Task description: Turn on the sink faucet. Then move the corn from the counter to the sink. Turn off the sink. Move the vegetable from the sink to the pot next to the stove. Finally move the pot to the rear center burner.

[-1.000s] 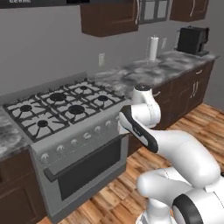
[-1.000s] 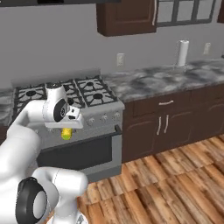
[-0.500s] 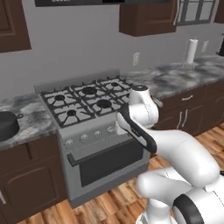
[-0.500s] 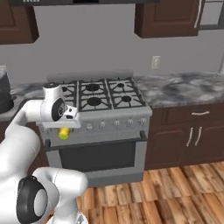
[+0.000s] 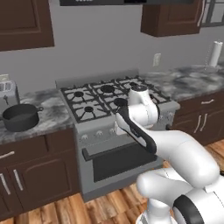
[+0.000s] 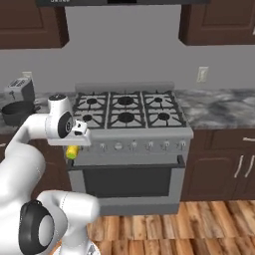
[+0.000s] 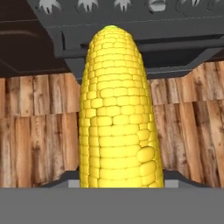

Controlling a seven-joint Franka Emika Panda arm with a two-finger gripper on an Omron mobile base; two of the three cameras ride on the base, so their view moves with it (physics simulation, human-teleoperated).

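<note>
The yellow corn [image 7: 116,109] stands lengthwise between the fingers of my gripper [image 7: 118,183], which is shut on it. From the right base view the corn [image 6: 72,151] pokes out below the gripper [image 6: 74,145], held in the air in front of the stove [image 6: 127,112], at the left end of its knob panel. A dark pot [image 5: 19,117] sits on the marbled counter [image 5: 50,114] left of the stove [image 5: 105,98]. The pot [image 6: 17,112] is well to the left of the gripper. The sink and its faucet are out of view.
A silver toaster [image 5: 6,89] stands behind the pot. More counter [image 5: 188,81] runs right of the stove, with a paper towel roll [image 5: 214,53] at the far end. Below the hand are the oven door [image 6: 132,179] and the wooden floor [image 7: 39,131].
The whole picture has shifted right, so the camera has turned to the left. The pot and toaster have come into view. The corn stays in the gripper.
</note>
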